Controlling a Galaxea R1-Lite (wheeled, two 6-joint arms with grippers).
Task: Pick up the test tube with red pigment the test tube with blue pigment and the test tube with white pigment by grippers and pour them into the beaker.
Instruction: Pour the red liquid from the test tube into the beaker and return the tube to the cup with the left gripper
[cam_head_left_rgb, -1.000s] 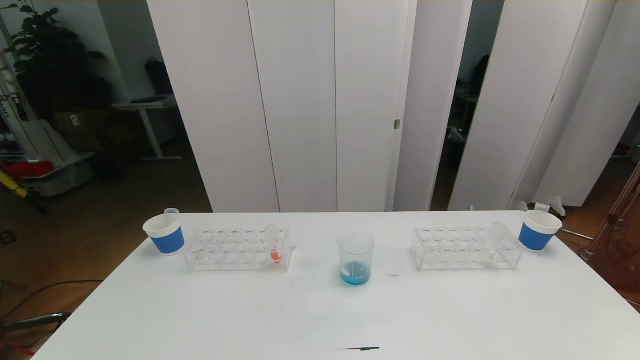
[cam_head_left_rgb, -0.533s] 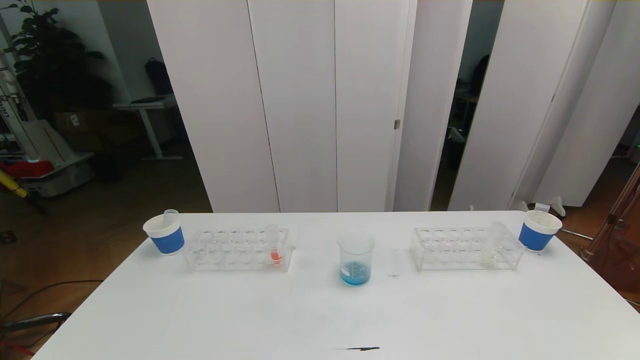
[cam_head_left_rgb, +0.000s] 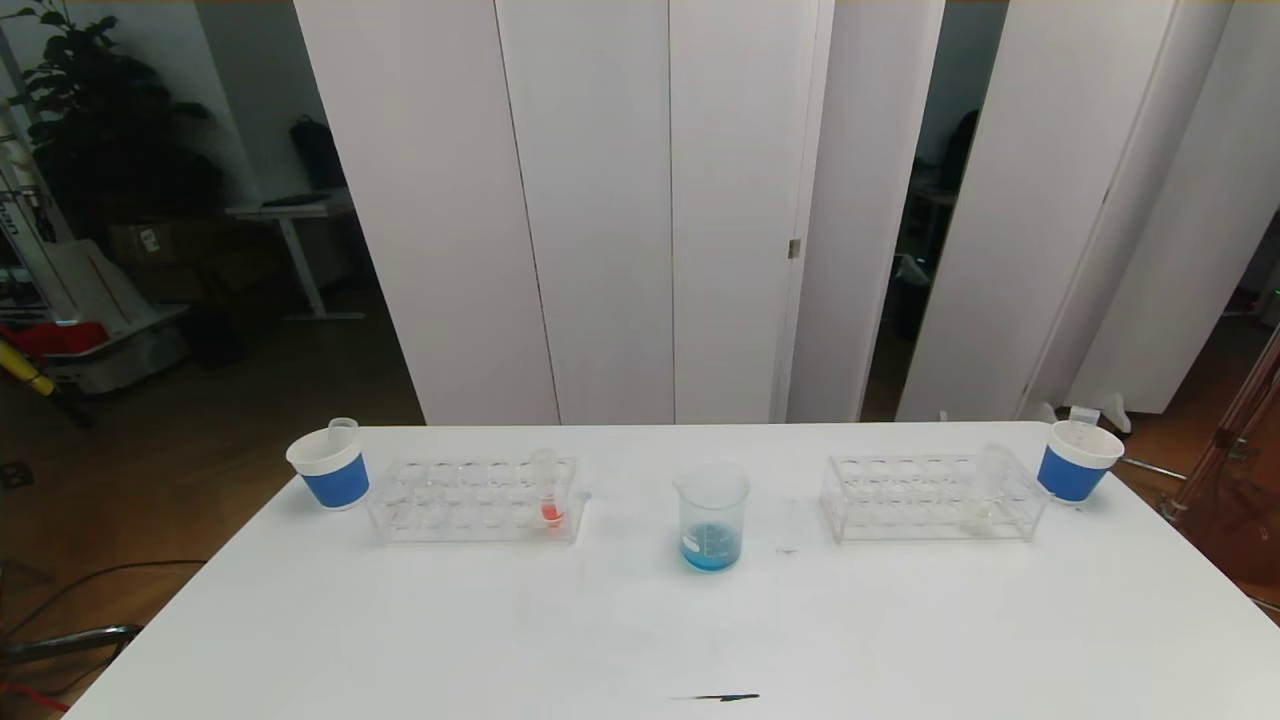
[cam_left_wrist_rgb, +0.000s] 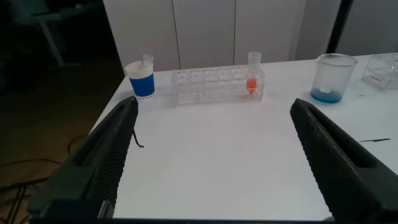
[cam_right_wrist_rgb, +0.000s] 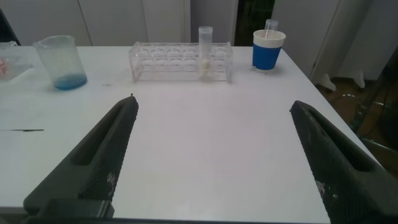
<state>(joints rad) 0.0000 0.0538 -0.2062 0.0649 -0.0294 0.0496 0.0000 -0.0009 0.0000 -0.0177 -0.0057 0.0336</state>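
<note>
Beaker (cam_head_left_rgb: 711, 518) first: it stands upright at the middle of the white bench (cam_head_left_rgb: 640, 630), between the two clear racks, with a shallow layer of blue liquid at its bottom. I see it from both wrists too, off to one side in each view.

On my left, the left rack (cam_head_left_rgb: 476, 499) holds one upright tube, the test tube with red pigment (cam_head_left_rgb: 548, 490), in a slot at the end nearest the beaker. Just beyond the rack's far end sits the left paper cup (cam_head_left_rgb: 329, 467), blue-banded, with a clear empty-looking tube (cam_head_left_rgb: 342, 434) standing in it.

On my right, the right rack (cam_head_left_rgb: 933, 497) carries the test tube with white pigment (cam_head_left_rgb: 986, 488), upright near the end away from the beaker, a pale trace at its bottom. The right paper cup (cam_head_left_rgb: 1076, 461) stands just past that end.

My left gripper (cam_left_wrist_rgb: 211, 155) hangs over the near bench edge with its fingers spread wide, holding and touching nothing. My right gripper (cam_right_wrist_rgb: 214, 155) is the same on its side: fingers far apart, nothing between them, well short of the rack. Neither arm shows in the head view.

A thin dark mark (cam_head_left_rgb: 720, 697) lies on the bench near the front edge.
</note>
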